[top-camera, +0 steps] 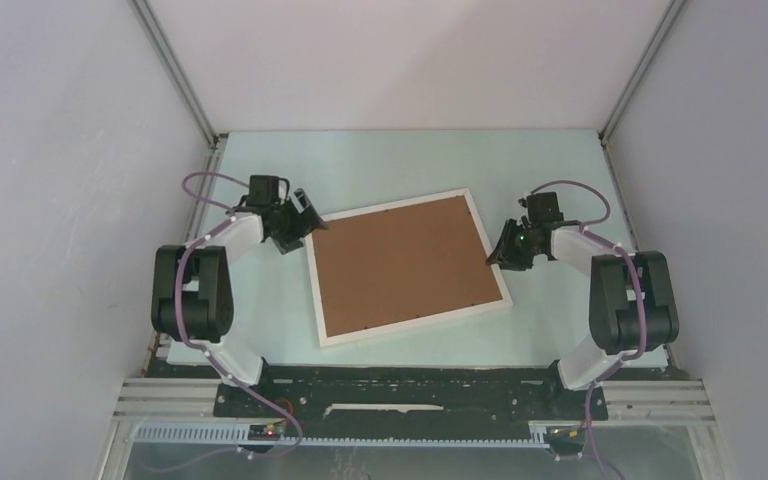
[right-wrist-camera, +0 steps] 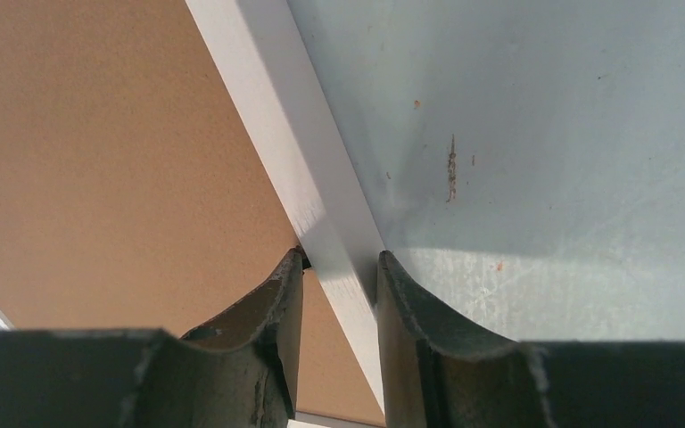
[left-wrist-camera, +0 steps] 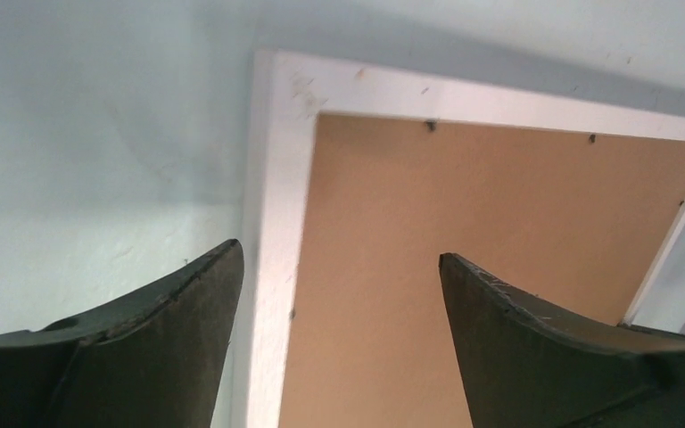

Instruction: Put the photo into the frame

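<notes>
Left arm: the black-and-white jointed left arm is rising from the bottom left of the top view, its elbow bending outward and its wrist reaching up and inward.
Right arm: the matching right arm is mirroring that pose at the bottom right.
Frame: the thin white rectangular picture frame is lying flat at the centre of the top view, turned slightly askew, with a smooth, lightly scuffed rim.
Backing: a matte brown fibreboard backing panel is filling the frame, facing up, with small dark tabs along its edge.
Right gripper: the right gripper is pinching the frame's right rail, its dark curved fingers pressing on both sides.
Left gripper: the left gripper is hovering at the frame's upper left corner, its fingers spreading wide and gripping nothing.
Table: the pale blue-green tabletop, speckled and stained, is stretching toward the upper part of the view.
</notes>
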